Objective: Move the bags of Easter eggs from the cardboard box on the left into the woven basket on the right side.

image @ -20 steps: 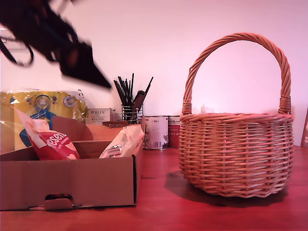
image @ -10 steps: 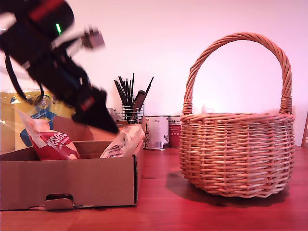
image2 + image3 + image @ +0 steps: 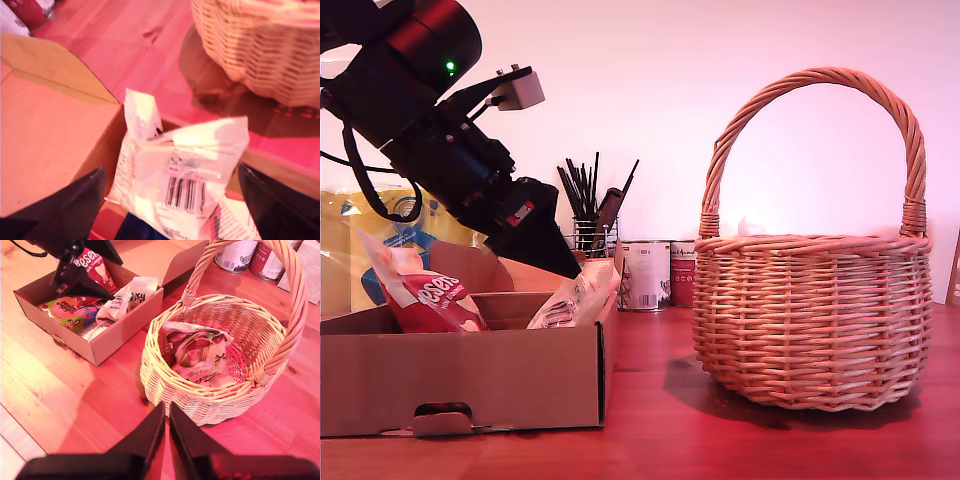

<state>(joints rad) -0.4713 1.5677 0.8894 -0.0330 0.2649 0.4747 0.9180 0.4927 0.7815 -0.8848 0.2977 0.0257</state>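
Note:
The cardboard box (image 3: 470, 375) stands at the exterior view's left, with a red-and-white bag (image 3: 425, 297) and a white bag (image 3: 575, 297) poking out of it. My first gripper (image 3: 565, 265) hangs open just above the white bag (image 3: 185, 180), whose barcoded end lies between the two dark fingers (image 3: 65, 210). The second wrist view shows a mostly green-yellow bag (image 3: 67, 310) lying in the box (image 3: 125, 325) too. The woven basket (image 3: 810, 320) stands at the exterior view's right and holds a white bag with green leaves (image 3: 200, 357). My second gripper (image 3: 166, 432) is shut, empty, high over the basket's near rim.
Behind the box are a yellow-and-blue towel pack (image 3: 410, 225), a small white carton (image 3: 525, 240), a wire holder of black pens (image 3: 590, 215) and two tins (image 3: 645, 275). A strip of bare red-brown table (image 3: 650, 420) separates box and basket.
The first arm has swung down and towards the exterior view's right, from the top left corner to just above the white bag. Bags, box and basket have not moved.

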